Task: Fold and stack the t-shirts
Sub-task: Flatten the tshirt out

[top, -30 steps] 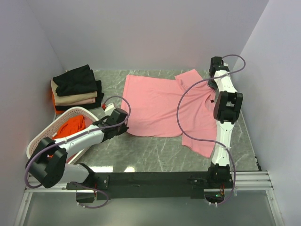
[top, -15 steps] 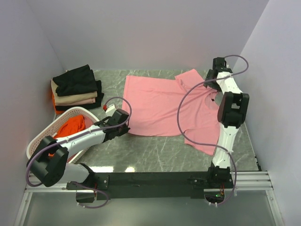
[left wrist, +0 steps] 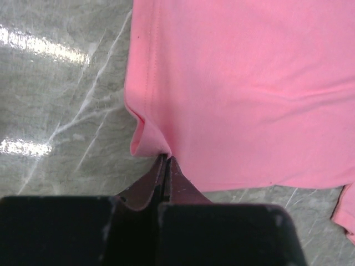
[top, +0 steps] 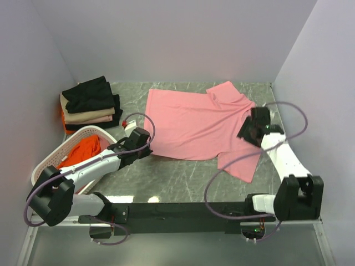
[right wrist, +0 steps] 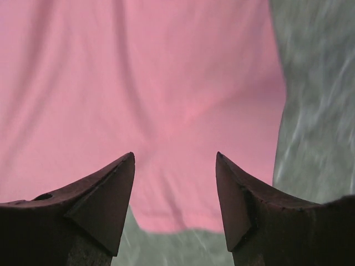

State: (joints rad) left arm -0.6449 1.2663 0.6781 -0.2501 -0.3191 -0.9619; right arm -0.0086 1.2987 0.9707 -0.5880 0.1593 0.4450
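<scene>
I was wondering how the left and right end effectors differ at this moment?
The left end effector is shut, pinching a hem corner of the pink t-shirt; the right end effector is open and holds nothing. The left sits at the shirt's edge, while the right is over cloth at the opposite end. Both are at the same shirt.
</scene>
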